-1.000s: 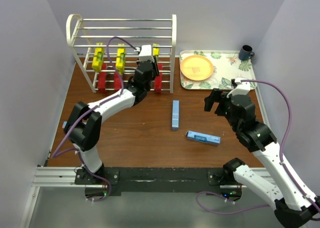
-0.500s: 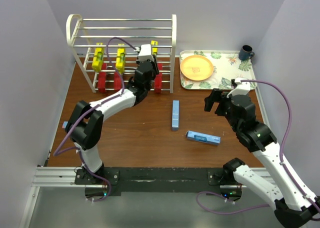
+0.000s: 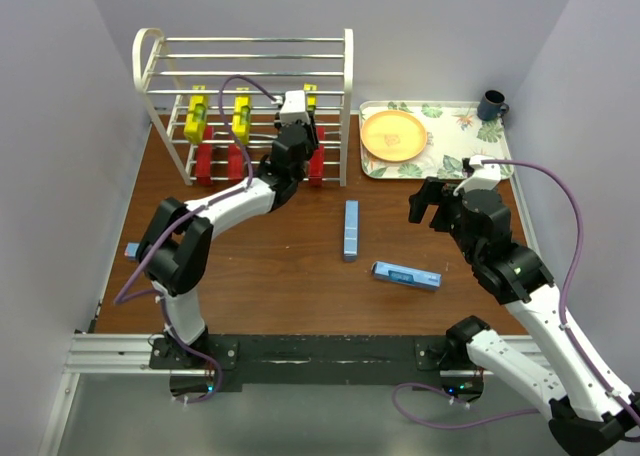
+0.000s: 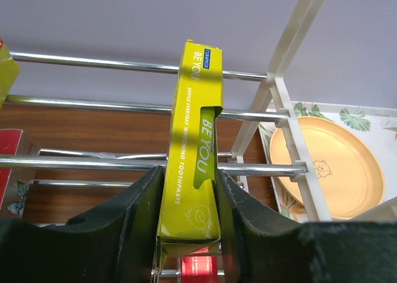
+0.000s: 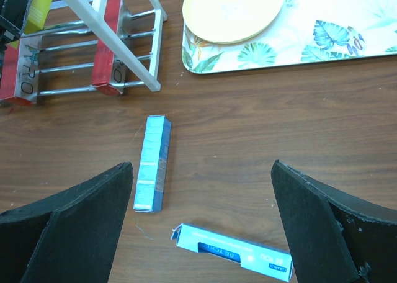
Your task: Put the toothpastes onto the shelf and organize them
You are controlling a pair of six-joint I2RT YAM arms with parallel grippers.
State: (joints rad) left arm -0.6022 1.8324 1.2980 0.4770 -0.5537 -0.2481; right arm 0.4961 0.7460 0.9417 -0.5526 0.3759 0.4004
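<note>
Left pincer clamps a yellow toothpaste lying front to back between its fingers, against the shelf bars; right pincer gapes apart, two blue toothpastes untouched on the counter nearby.

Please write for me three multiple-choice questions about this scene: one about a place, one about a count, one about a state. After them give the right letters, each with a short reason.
1. Where does the orange plate lie?
A) on the floral tray
B) on the floor
C) leaning against the wall

2. How many light blue cartons show in the right wrist view?
A) one
B) two
C) four

3. What is the state of the left pincer?
A) open, holding nothing
B) shut on a yellow carton at the shelf
C) shut on a red carton

Right letters:
1 A: the tray's leaf pattern shows around the plate.
2 B: both lie flat on the brown table, apart from each other.
3 B: its fingers press both sides of the yellow carton among the shelf bars.
</note>
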